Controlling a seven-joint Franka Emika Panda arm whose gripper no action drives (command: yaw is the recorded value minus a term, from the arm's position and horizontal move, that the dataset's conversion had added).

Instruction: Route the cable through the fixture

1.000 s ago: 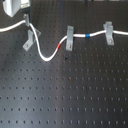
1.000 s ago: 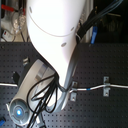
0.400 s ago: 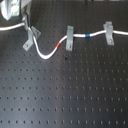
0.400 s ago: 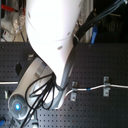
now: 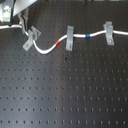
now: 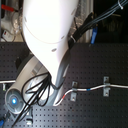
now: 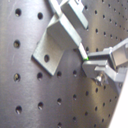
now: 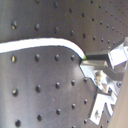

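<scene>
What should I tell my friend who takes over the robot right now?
Pincer: shut on the cable, right beside the slanted clip at the first exterior view's left.
Cable: already sits in the two upright clips, with the red band and blue band near the middle one.
Done: cable grabbed and brought to the slanted clip.
Left: whether it sits between the slanted clip's prongs cannot be told; check, seat it, let go.

The first exterior view looks down at my black perforated board (image 5: 70, 95) from high in front, with the cable (image 5: 50, 48) across the frame's top. The second exterior view faces my arm (image 6: 47, 40), which fills much of the frame. Both wrist views sit close above the board, sharing my gripper (image 7: 92, 64).
</scene>
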